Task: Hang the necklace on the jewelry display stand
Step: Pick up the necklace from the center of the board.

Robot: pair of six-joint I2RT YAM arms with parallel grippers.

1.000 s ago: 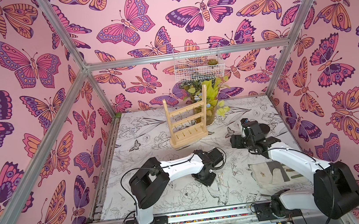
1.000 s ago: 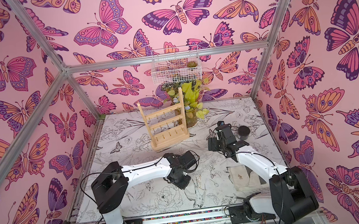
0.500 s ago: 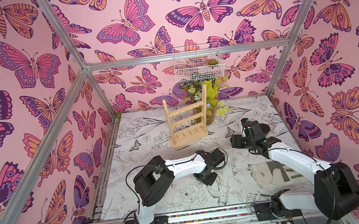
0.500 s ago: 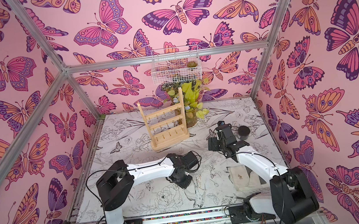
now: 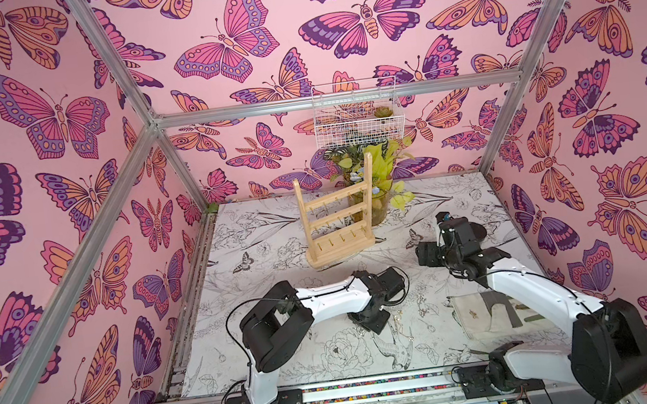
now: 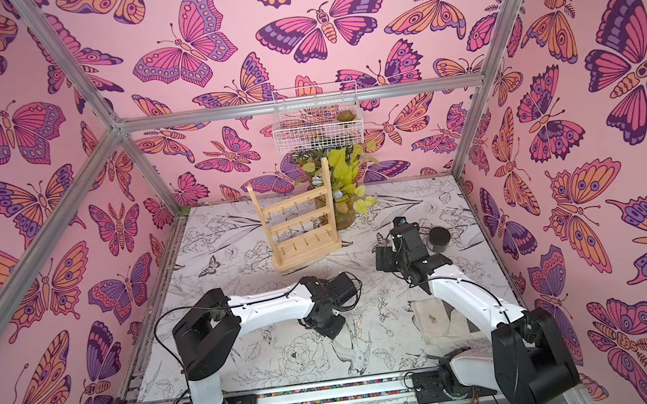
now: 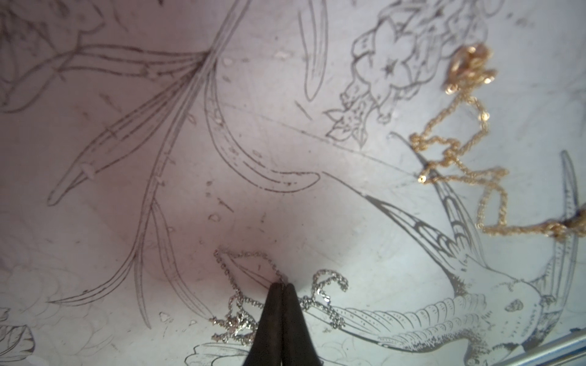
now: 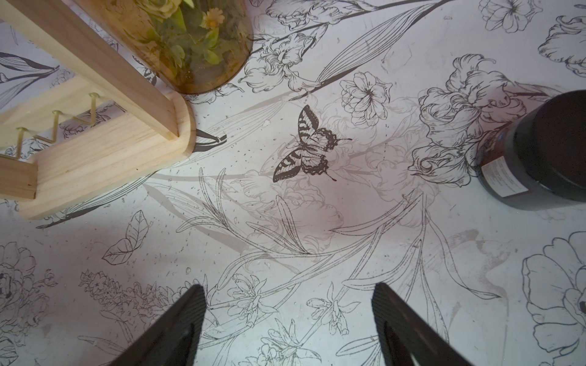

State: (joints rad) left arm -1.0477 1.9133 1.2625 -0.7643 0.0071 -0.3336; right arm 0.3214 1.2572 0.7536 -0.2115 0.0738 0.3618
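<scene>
Two chains lie on the table (image 7: 126,206). The left gripper (image 7: 281,286), jaws pressed together, pinches the silver chain (image 7: 236,326). The gold necklace (image 7: 452,153) lies apart, untouched. The right gripper (image 8: 288,286) gapes empty over bare table between the stand (image 8: 104,158) and the jar (image 8: 545,149).

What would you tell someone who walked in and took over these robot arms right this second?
Left gripper: shut, low at the table, pinching a strand of the silvery necklace; the rest of the chain lies bunched around the tips.
Right gripper: open, empty, hovering above bare table near the wooden jewelry stand.
Stand: upright at the back of the table, with no chain visible on its hooks.
A gold chain lies apart, untouched.
Done: necklace gripped.
Left: lift it, carry it to the stand, loop it over a hook, release.
</scene>
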